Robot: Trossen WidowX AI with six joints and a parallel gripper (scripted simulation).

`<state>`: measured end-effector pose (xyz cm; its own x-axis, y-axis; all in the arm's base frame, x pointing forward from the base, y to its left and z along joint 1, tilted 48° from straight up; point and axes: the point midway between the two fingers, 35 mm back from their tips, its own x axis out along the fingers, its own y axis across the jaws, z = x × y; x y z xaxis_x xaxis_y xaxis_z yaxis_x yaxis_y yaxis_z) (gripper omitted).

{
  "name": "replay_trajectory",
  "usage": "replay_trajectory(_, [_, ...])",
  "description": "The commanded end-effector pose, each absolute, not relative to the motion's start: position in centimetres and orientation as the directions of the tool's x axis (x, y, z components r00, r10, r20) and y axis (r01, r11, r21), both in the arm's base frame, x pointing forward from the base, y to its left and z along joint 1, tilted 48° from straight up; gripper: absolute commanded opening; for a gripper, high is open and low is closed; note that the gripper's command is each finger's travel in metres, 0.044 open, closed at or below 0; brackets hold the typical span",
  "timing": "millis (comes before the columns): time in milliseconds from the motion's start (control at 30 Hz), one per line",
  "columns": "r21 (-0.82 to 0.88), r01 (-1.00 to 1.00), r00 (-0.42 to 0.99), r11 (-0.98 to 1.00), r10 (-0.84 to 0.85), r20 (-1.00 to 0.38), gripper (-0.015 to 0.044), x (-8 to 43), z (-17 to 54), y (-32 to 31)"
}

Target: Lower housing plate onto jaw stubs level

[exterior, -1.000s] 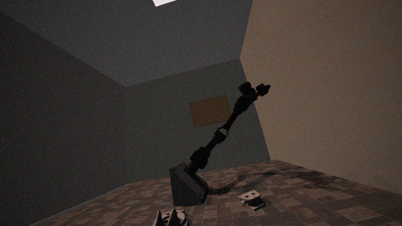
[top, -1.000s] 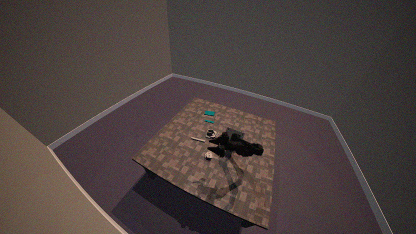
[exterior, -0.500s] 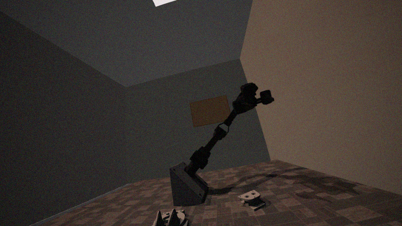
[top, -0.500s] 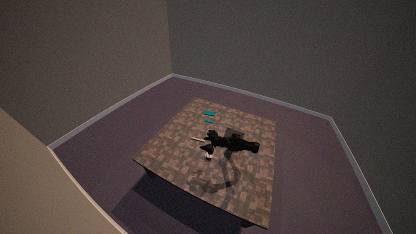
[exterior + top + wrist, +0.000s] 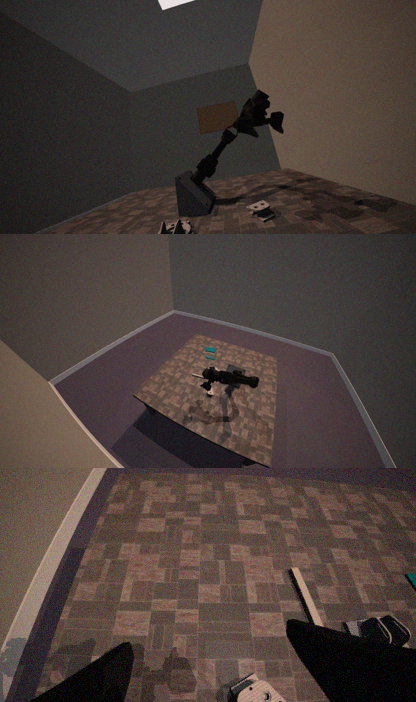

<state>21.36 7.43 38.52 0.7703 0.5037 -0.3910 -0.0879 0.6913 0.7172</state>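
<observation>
Claw (image 5: pixel 207 379) (image 5: pixel 266 134) (image 5: pixel 210 635) spread, nothing pinched, high above the table (image 5: pixel 174 385) (image 5: pixel 232 186) (image 5: pixel 175 588); pale plate with two holes (image 5: pixel 210 392) (image 5: pixel 259 206) (image 5: pixel 260 693) below.

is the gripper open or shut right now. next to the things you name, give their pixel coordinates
Open: in the wrist view the two dark fingers of the gripper (image 5: pixel 210 635) stand wide apart, with nothing held between them.
</observation>
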Motion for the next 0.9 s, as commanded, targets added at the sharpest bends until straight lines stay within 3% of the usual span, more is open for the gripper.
replay_trajectory(0, [0.69,-0.112,0.704,0.715,0.547,-0.453,0.044,21.8,36.2,8.3])
replay_trajectory(433, [0.621,-0.248,0.452,0.744,0.655,-0.605,0.044,21.9,29.2,10.6])
replay_trajectory(867, [0.633,-0.403,0.161,0.661,0.732,-0.662,0.044,20.0,23.2,12.8])
